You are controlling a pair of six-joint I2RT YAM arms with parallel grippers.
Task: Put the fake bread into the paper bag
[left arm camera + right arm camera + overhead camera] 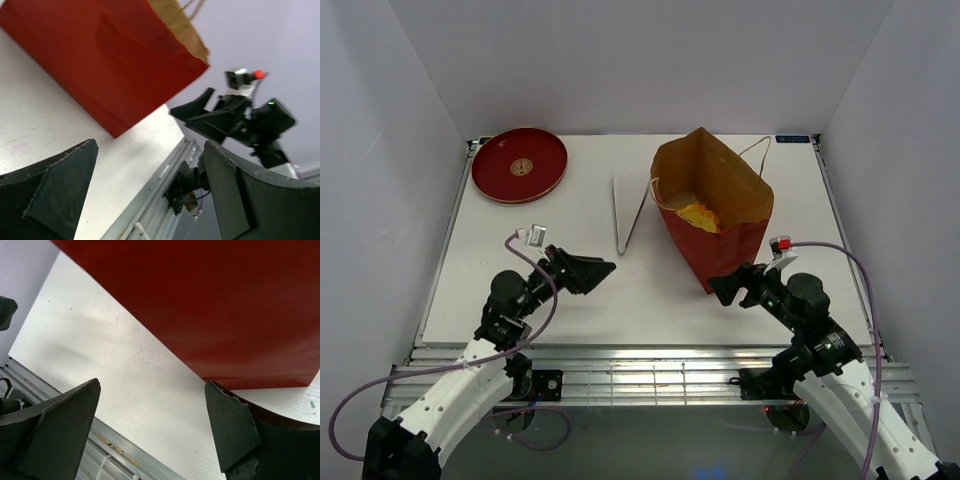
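Observation:
The reddish-brown paper bag [712, 205] stands upright on the white table, mouth open upward. A yellow-orange bread piece [698, 216] shows inside it; the other breads are hidden. The bag's red wall shows in the left wrist view [105, 50] and fills the top of the right wrist view [215, 305]. My left gripper [605, 268] is open and empty, left of the bag near the table's front. My right gripper [722, 287] is open and empty, just by the bag's near bottom corner. It also shows in the left wrist view [192, 112].
A round red plate [519, 164] lies at the far left corner, empty of breads. Pale tongs [623, 214] lie left of the bag. The table's front edge with metal rails [640, 365] runs just behind both grippers. White walls enclose the table.

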